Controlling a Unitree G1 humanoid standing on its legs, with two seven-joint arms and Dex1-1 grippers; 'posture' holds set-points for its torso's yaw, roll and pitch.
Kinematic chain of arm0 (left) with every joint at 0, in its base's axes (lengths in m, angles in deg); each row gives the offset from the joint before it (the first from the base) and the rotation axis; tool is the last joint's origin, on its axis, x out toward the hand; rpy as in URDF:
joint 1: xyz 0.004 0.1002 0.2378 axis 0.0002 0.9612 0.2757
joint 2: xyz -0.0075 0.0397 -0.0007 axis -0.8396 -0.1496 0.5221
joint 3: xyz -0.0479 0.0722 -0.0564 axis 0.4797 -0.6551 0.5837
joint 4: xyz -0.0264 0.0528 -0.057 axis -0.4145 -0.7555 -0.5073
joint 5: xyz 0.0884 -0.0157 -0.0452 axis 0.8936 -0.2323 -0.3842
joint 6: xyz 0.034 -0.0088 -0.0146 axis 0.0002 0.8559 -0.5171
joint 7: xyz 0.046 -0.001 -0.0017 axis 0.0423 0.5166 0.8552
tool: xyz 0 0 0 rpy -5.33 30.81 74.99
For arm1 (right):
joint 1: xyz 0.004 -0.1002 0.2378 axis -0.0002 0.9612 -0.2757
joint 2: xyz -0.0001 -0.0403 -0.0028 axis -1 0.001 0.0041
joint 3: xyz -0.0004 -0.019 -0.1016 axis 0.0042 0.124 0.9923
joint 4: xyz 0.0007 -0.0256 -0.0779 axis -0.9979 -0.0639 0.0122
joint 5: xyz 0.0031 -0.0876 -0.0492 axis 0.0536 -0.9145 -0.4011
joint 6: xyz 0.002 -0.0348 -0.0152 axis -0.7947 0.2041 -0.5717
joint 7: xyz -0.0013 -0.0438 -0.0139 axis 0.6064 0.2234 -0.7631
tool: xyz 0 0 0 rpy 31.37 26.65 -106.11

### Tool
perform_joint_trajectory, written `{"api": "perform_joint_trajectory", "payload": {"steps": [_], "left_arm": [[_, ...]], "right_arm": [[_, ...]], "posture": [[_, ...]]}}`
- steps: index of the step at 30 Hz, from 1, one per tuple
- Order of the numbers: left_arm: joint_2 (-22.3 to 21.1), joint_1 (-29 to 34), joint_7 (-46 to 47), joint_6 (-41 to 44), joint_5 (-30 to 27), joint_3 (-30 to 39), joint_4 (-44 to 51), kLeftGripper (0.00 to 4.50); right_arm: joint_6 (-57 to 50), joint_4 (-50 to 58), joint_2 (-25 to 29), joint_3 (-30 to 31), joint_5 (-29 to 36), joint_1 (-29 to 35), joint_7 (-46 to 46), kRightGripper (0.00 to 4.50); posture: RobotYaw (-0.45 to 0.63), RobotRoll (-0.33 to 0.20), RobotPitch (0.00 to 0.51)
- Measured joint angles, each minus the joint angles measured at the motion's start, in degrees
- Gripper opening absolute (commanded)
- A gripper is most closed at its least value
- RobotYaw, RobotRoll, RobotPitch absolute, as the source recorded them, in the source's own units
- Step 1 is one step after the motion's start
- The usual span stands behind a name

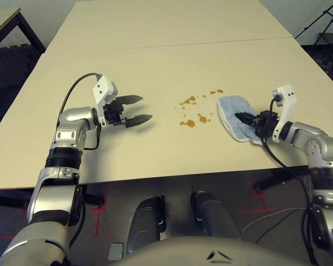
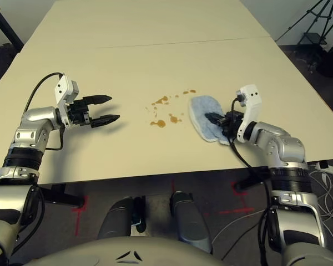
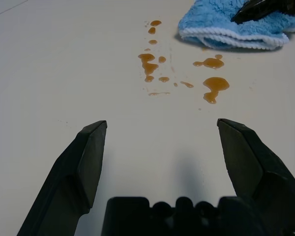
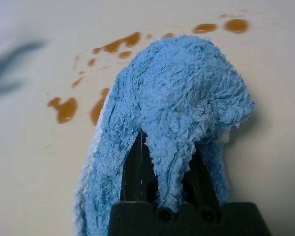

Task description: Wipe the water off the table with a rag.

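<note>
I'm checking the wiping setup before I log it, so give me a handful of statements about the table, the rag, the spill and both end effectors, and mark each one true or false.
1. The right end effector grips the rag. True.
2. The left end effector is closed. False: its two fingers stand apart, with nothing between them.
3. The spill is one single round puddle. False: it is a scatter of amber-brown drops and smears.
4. The spill lies between the two end effectors. True.
5. The rag is bright red. False: it is light blue with whitish edges.
6. A thin seam runs across the table. True.
</note>
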Motion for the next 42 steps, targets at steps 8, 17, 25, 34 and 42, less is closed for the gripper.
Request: {"api": "perform_joint_trajectory", "payload": {"steps": [8,17,25,34,42], "left_arm": [[-0.8,0.1,-1.6,0.0,0.1,-0.1,0.0,4.5],[-0.7,0.6,-1.6,0.0,0.1,-0.4,0.5,4.5],[-0.7,0.9,-1.5,0.0,0.1,-0.5,0.7,4.5],[-0.7,2.1,-1.5,0.0,0.1,-0.5,1.1,4.5],[0.0,2.2,-1.5,0.0,0.1,-1.1,1.2,4.5]], "right_arm": [[0.0,0.6,-4.8,3.0,-1.3,-1.2,1.1,0.0],[-0.5,0.6,-9.4,8.4,-2.6,-3.6,1.0,0.0],[-0.9,0.7,-12.0,14.2,-3.5,-5.4,-0.8,0.0],[-1.7,3.6,-12.5,19.5,-3.6,-5.0,-2.7,0.0],[-1.8,6.5,-6.1,22.9,-3.8,-5.2,-6.0,0.0]], "posture": [[-0.29,0.0,0.134],[-0.29,0.0,0.126],[-0.28,0.0,0.123],[-0.29,0.0,0.125],[-0.3,0.0,0.127]]}}
